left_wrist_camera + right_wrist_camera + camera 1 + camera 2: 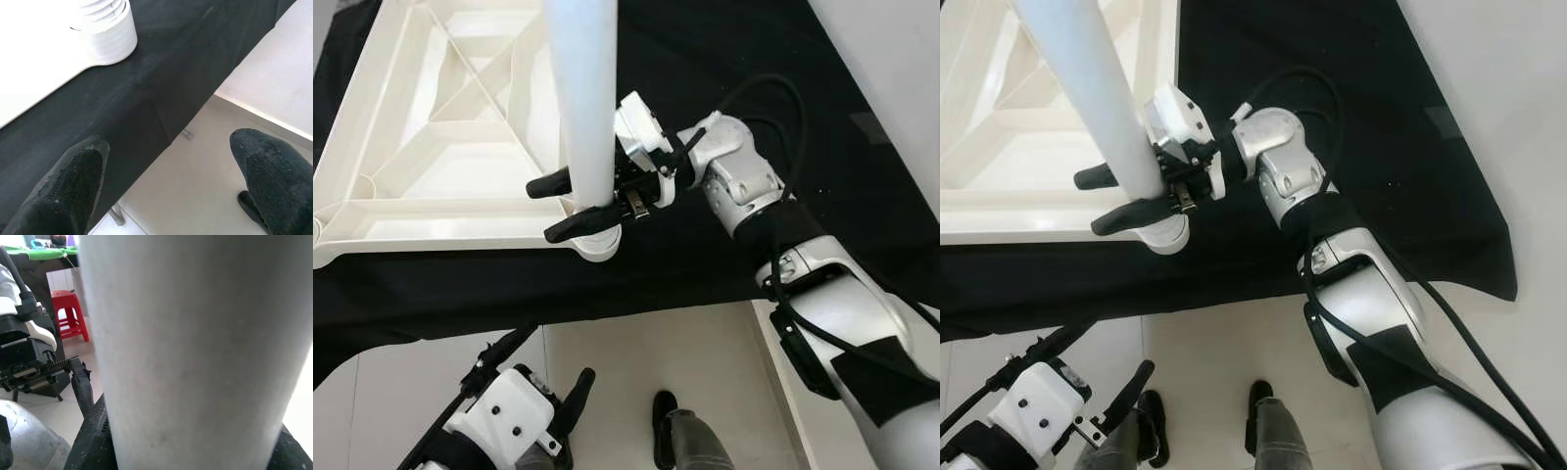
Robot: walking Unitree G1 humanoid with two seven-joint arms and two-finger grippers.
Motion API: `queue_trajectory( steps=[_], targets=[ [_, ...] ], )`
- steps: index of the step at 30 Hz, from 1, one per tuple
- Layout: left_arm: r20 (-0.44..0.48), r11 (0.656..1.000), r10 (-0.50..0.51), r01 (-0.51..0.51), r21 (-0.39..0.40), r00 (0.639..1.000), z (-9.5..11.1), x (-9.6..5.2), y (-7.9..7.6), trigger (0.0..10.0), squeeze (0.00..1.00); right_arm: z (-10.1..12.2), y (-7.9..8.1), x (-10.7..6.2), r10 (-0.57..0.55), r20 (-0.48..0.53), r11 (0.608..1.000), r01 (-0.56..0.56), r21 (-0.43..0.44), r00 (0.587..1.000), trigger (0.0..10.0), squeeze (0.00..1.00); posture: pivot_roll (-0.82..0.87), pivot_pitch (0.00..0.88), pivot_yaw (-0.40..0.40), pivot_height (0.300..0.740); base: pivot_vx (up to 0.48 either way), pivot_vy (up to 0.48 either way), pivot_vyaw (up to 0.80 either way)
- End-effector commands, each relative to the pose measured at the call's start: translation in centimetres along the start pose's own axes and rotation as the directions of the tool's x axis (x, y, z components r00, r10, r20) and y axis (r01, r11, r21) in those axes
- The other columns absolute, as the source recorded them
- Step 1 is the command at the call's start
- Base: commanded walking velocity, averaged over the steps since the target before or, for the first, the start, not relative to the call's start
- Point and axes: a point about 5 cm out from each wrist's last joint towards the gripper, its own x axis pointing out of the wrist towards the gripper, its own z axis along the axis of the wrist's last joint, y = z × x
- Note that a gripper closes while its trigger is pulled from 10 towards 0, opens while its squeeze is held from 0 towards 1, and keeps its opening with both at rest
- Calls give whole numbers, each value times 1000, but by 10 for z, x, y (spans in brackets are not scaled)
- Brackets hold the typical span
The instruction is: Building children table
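A white ribbed tabletop (440, 186) lies upside down on a black cloth. A thick white table leg (585, 98) stands upright in the round corner socket (599, 245) nearest me. My right gripper (566, 207) is shut on the white table leg just above the socket, one finger on each side. The leg (195, 347) looms very close in the right wrist view. My left gripper (570, 397) hangs at about table height over the floor at the front, open and holding nothing; its fingertips (73, 181) frame the cloth's edge and the corner socket (110, 29).
The black cloth (754, 59) covers a table and ends in a front edge near me, with pale tiles (646, 352) beyond. A person's dark shoe (664, 416) and grey trouser leg stand on the tiles. A red stool (68, 313) stands far behind.
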Motion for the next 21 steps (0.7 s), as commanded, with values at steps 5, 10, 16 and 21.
queue_trajectory(
  steps=[5,10,16,21],
  targets=[
    [-21,1000,0,0,-15,1000,1,-5,-5,10000,0,-37,16,23,121,-40,976,-112,186,992,10000,0,185,511,-56,740,0,0,0],
    [-24,1000,6,-7,-16,1000,2,-6,-5,10000,0,-29,15,30,149,5,969,-147,200,989,10000,0,185,513,-59,740,0,0,0],
    [-24,1000,7,-8,-14,1000,1,-4,-4,10000,0,-33,15,32,172,-82,977,-159,144,982,10000,0,182,513,-60,740,0,0,0],
    [-23,1000,6,-7,-14,1000,0,-3,-4,10000,0,-39,13,31,149,-139,984,-133,117,979,10000,0,167,506,-64,740,0,0,0]
  ],
)
